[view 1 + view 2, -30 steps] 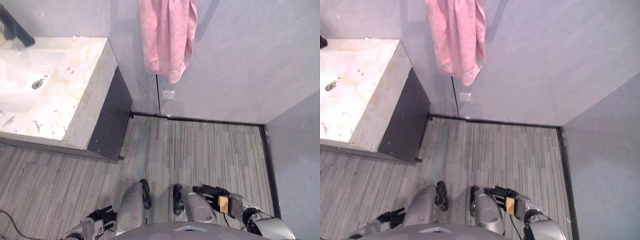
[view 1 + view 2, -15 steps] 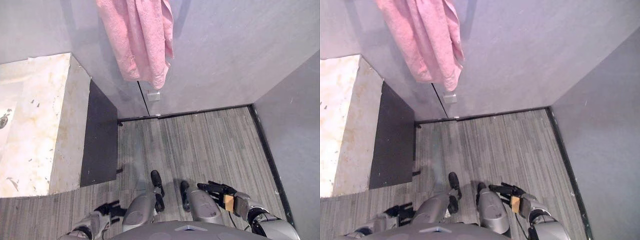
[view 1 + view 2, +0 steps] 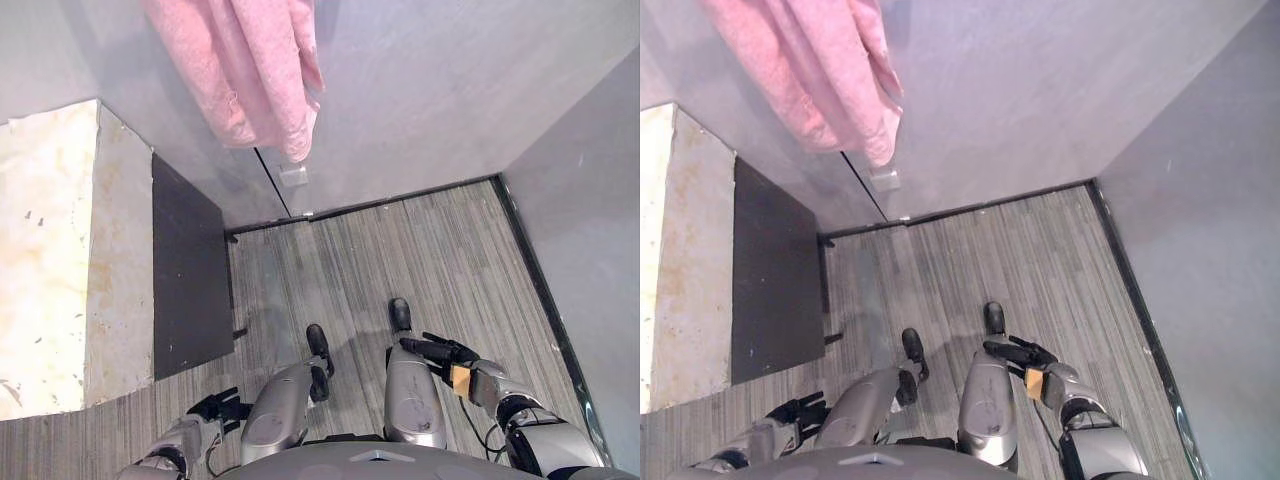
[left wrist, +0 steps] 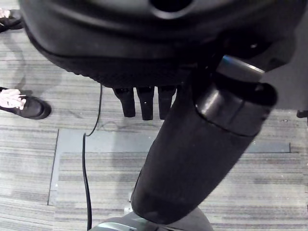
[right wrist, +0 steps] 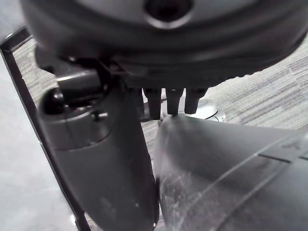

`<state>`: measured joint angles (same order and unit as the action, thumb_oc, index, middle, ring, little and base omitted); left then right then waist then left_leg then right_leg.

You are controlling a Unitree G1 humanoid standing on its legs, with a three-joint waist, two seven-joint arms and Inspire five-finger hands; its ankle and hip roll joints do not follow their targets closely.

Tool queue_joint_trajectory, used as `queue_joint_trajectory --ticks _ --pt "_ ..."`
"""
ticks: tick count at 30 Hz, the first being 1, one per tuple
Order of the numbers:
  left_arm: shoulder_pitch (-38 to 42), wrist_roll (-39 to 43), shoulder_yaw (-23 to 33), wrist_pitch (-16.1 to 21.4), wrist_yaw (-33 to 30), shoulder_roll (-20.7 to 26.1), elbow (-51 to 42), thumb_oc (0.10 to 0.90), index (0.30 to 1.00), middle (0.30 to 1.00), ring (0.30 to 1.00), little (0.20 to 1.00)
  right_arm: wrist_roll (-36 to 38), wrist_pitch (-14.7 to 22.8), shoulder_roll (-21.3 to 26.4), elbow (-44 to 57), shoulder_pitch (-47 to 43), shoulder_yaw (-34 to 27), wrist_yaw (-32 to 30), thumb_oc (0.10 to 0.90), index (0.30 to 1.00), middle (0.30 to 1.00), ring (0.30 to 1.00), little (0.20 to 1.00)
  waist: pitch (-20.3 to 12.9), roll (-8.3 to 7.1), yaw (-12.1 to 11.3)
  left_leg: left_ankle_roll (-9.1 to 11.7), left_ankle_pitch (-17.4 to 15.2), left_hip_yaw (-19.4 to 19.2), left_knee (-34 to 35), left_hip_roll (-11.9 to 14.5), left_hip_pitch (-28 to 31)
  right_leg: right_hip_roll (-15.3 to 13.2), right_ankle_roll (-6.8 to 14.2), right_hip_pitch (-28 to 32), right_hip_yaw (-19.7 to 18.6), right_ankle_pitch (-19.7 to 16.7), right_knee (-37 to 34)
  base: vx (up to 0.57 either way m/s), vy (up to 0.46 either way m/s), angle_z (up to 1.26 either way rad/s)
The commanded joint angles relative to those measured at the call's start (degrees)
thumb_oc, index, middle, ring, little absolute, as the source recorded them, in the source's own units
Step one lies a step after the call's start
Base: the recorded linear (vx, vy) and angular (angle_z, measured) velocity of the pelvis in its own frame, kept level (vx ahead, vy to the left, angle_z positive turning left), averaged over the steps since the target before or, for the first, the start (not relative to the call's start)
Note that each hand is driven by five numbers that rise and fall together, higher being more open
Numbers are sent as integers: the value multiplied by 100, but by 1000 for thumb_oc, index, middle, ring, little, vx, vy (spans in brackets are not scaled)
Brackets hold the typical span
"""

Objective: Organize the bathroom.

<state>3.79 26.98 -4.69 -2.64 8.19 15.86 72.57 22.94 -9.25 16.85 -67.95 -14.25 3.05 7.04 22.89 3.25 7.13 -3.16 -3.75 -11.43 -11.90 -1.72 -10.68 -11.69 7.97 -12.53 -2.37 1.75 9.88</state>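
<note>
A pink towel [image 3: 245,75] hangs in folds against the grey wall [image 3: 430,90], its lower edge ending just above a small white wall plate [image 3: 294,177]. A thin dark vertical seam [image 3: 272,182] runs down the wall beside that plate to the dark skirting [image 3: 400,200]. To the towel's left stands the pale, stained stone surface [image 3: 50,260] of the washstand, with a dark side panel [image 3: 190,270] facing the striped grey floor [image 3: 400,260]. A second grey wall [image 3: 590,220] closes the room on the right.

The left hand [image 3: 218,408] hangs low at the robot's left side, above the floor, fingers [image 4: 144,101] straight and relaxed, holding nothing. The right hand [image 3: 438,351] hangs low at the right side, fingers [image 5: 168,102] likewise extended and empty. Both hands are well apart from the towel. In the left wrist view, a person's dark shoe [image 4: 26,107] rests on the floor.
</note>
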Motion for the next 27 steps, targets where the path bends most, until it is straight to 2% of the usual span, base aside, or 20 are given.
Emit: queue_joint_trajectory --ticks 1,3,5,7,9,10,11,13,14,15,16,17,19,21,23,27 --pt "-259 211 -236 43 210 85 -238 800 900 900 900 900 -313 -238 57 -430 1024 639 -72 800 900 900 900 900 -122 74 191 281 -386 197 -703 474 109 238 -73 -246 256 -109 322 147 -150 114" --pt "-185 776 -171 204 113 60 -312 800 900 900 900 900 -534 27 143 -330 1016 616 -191 800 900 900 900 900 -147 65 197 302 -335 150 -574 538 157 233 -116 -153 366 -56 287 119 -74 82" --pt "-138 1028 -39 295 76 86 -485 800 900 900 900 900 -592 91 259 -123 986 620 -245 800 900 900 900 900 -175 61 185 324 -314 168 -477 555 221 220 -139 -60 444 -30 219 96 -58 17" --pt "-160 1312 247 457 -429 322 -1411 800 900 900 900 900 -814 -171 586 881 934 713 -217 800 900 900 900 900 -280 10 92 363 -287 226 -344 609 345 222 -163 115 598 30 129 120 -130 19" --pt "-241 1155 458 425 -656 758 -2340 800 900 900 900 900 -748 -240 870 2083 963 791 -515 800 900 900 900 900 -345 -63 11 386 -259 244 -294 672 380 202 -156 168 704 48 109 76 -173 38" --pt "-325 888 587 566 -697 1022 -2771 800 900 900 900 900 -703 -132 1050 2807 1003 753 -757 800 900 900 900 900 -391 -105 -30 392 -259 280 -309 707 369 201 -139 176 734 45 100 62 -163 50" --pt "-306 858 657 421 -706 1189 -3015 800 900 900 900 900 -582 -331 1161 3160 998 725 -825 800 900 900 900 900 -408 -127 -38 393 -262 275 -316 729 373 199 -137 184 752 49 100 65 -151 44" --pt "-251 393 793 459 -621 1641 -3645 800 900 900 900 900 -790 15 1454 3915 950 564 -1038 800 900 900 900 900 -444 -175 -62 407 -292 271 -352 799 411 201 -124 257 821 59 80 59 -113 18" --pt "-248 310 796 473 -604 1682 -3696 800 900 900 900 900 -749 -10 1477 3963 941 546 -1048 800 900 900 900 900 -464 -178 -67 408 -283 266 -346 803 400 201 -123 247 823 50 70 62 -82 11" --pt "-205 130 805 436 -560 1882 -3950 800 900 900 900 900 -921 182 1633 4205 870 438 -977 800 900 900 900 900 -483 -182 -74 418 -303 253 -356 835 436 209 -113 302 848 64 52 74 -71 7" --pt "-97 -29 785 427 -480 2043 -4100 800 900 900 900 900 -922 123 1792 4397 721 375 -963 800 900 900 900 900 -532 -185 -92 434 -292 238 -331 859 454 216 -96 341 871 56 2 133 -105 3" --pt "85 -341 695 437 -443 2313 -4391 800 900 900 900 900 -1044 304 2037 4599 446 304 -888 800 900 900 900 900 -577 -168 -110 463 -307 199 -316 905 509 234 -85 414 888 99 -9 125 -84 -3" --pt "420 -625 546 356 -351 2549 -4522 800 900 900 900 900 -1157 280 2261 4698 -2 350 -861 800 900 900 900 900 -645 -139 -124 509 -285 167 -242 944 579 255 -76 490 872 124 -48 100 -48 -4" --pt "634 -750 443 278 -360 2689 -4569 800 900 900 900 900 -1207 277 2349 4724 -275 419 -829 800 900 900 900 900 -690 -126 -119 534 -247 139 -187 960 606 266 -84 512 848 119 -75 76 -16 -1" --pt "1175 -927 154 234 -245 2969 -4708 800 900 900 900 900 -1298 206 2425 4840 -1017 684 -930 800 900 900 900 900 -790 -87 -111 580 -201 78 -81 1004 711 279 -102 617 802 157 -116 148 -21 0" --pt "1788 -855 -121 417 -168 3194 -5047 800 900 900 900 900 -1430 153 2355 4877 -1997 1070 -1092 800 900 900 900 900 -871 -44 -164 655 -171 29 -42 1060 733 279 -123 681 767 178 -169 66 -13 0"
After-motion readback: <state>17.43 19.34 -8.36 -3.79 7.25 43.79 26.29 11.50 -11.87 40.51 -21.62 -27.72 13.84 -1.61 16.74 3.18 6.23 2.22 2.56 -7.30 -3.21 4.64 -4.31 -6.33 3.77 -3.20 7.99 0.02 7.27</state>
